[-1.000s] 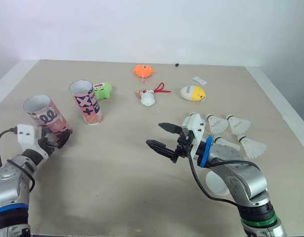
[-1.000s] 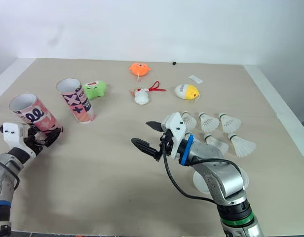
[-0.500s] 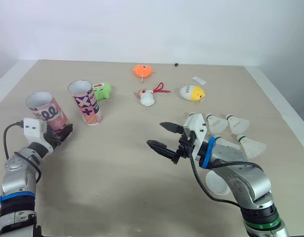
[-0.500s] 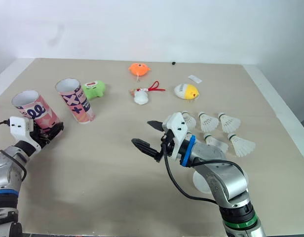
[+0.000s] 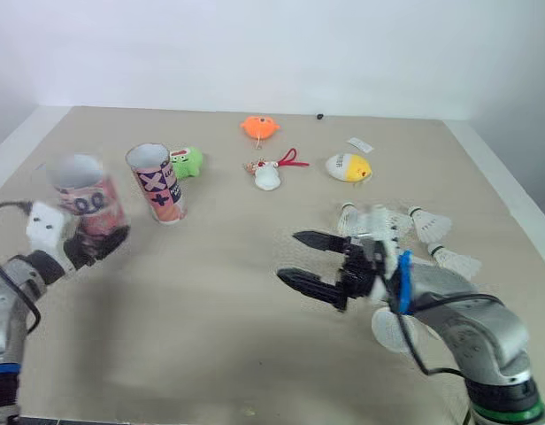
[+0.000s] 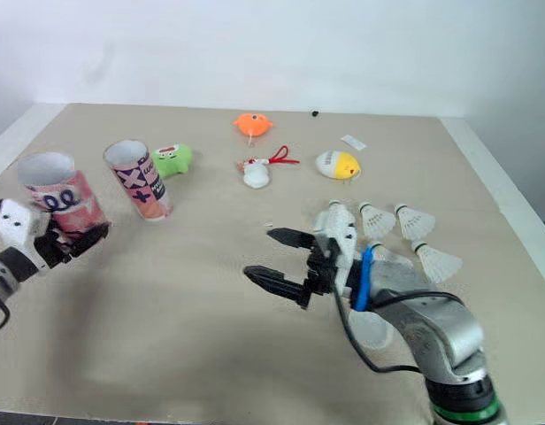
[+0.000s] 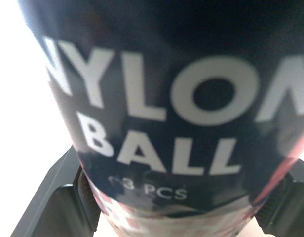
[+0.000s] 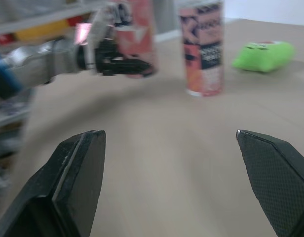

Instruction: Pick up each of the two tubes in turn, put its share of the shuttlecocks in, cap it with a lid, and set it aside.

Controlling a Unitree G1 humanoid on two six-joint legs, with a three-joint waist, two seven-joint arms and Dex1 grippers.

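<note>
My left gripper (image 5: pixel 103 243) is shut on a pink patterned tube (image 5: pixel 81 200) at the table's far left, held nearly upright with its mouth open to the top. Its dark label (image 7: pixel 162 98) sits between the left fingers (image 7: pixel 58 197). A second pink tube (image 5: pixel 157 182) stands upright just to its right. Several white shuttlecocks (image 5: pixel 429 221) lie at the right, partly behind my right arm. My right gripper (image 5: pixel 306 259) hangs open over the table's middle, holding nothing. A white lid (image 5: pixel 392 329) lies under that arm.
A green plush toy (image 5: pixel 186 162) lies behind the second tube. An orange toy (image 5: pixel 260 127), a small white figure with a red ribbon (image 5: pixel 268 174) and a yellow-white egg toy (image 5: pixel 348 166) sit farther back. A white tag (image 5: pixel 359 144) lies near the far right.
The left gripper has brought the pink tube more upright and slightly higher. The right gripper has shifted a little right and toward the front edge, still open.
</note>
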